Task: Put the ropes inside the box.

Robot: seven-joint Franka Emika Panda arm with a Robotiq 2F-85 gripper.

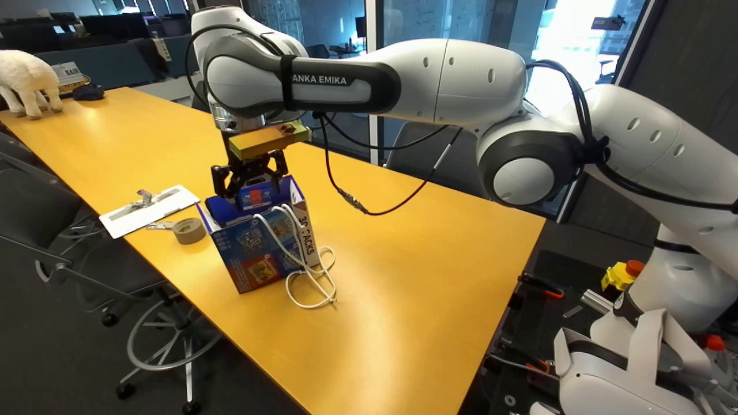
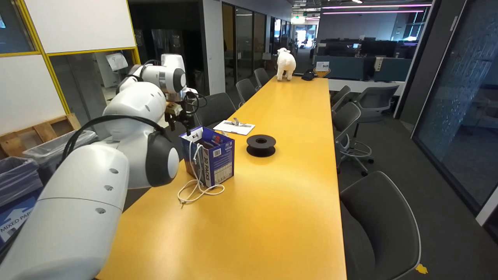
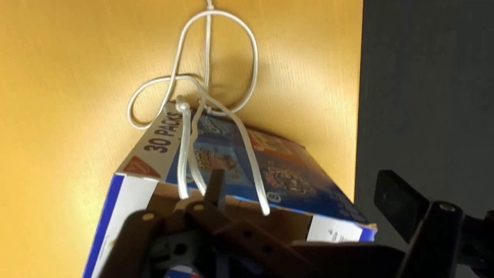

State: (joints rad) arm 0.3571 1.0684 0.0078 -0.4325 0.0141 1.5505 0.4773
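Can see the gripper [image 3: 303, 185] with fingers well apart at the open top of the box [image 1: 245, 253]; cannot tell whether touching the rim. Find the box upright near a long edge of the table [image 2: 280, 217], with dark floor [image 1: 69, 369] just past that edge and a broad stretch of smooth, faintly grained yellow wood on the opposite side. Notice thin, limp white rope [image 3: 185, 139] running up the flat, printed blue cardboard to the rim, with knotted loops lying on the table just beside. Near the box, make out a round tape roll [image 1: 189, 230], flat clipboard [image 1: 155, 208] and black spool [image 2: 261, 149].
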